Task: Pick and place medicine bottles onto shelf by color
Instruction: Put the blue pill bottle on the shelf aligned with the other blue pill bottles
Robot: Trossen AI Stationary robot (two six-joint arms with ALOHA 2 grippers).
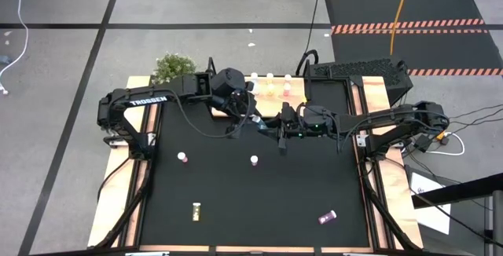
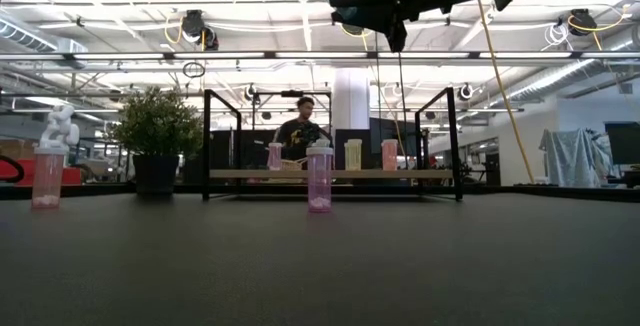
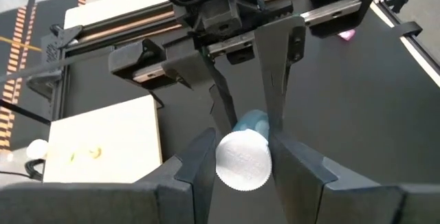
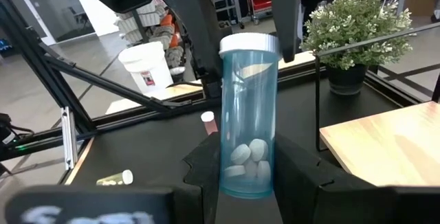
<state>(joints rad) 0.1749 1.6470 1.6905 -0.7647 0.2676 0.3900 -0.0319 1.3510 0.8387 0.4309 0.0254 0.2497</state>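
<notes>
The job looks roughly half done. On the shelf [image 1: 271, 91] at the far edge of the bench [image 1: 259, 201] stand what look like four bottles; from above their colours are hard to tell, though the low view shows a pink bottle [image 2: 274, 156], a pale yellow bottle [image 2: 353, 154] and a reddish-pink bottle [image 2: 389, 154] lined along the board, with a fourth mostly hidden. Four are still loose on the black mat: a pink one upright toward the left [image 1: 182, 158], another pink one upright near the middle [image 1: 254, 160], a yellow one lying on its side [image 1: 196, 210] near the front, and a purple one lying on its side [image 1: 327, 217] at the front right. A fifth, the teal bottle [image 4: 248, 117], is in the air above the middle of the bench, just in front of the shelf, caught between both arms. The right gripper [image 4: 249, 165] has its jaws clamped on the lower body of that bottle, pills visible inside, while the left gripper [image 3: 242, 157] has its jaws closed against the white cap end, so this reads as a hand-over from one arm to the other. What remains, by my reading, is to finish that transfer, set the teal bottle on the shelf in its own colour group, then fetch the four left on the mat, two of which need picking up from lying flat.
</notes>
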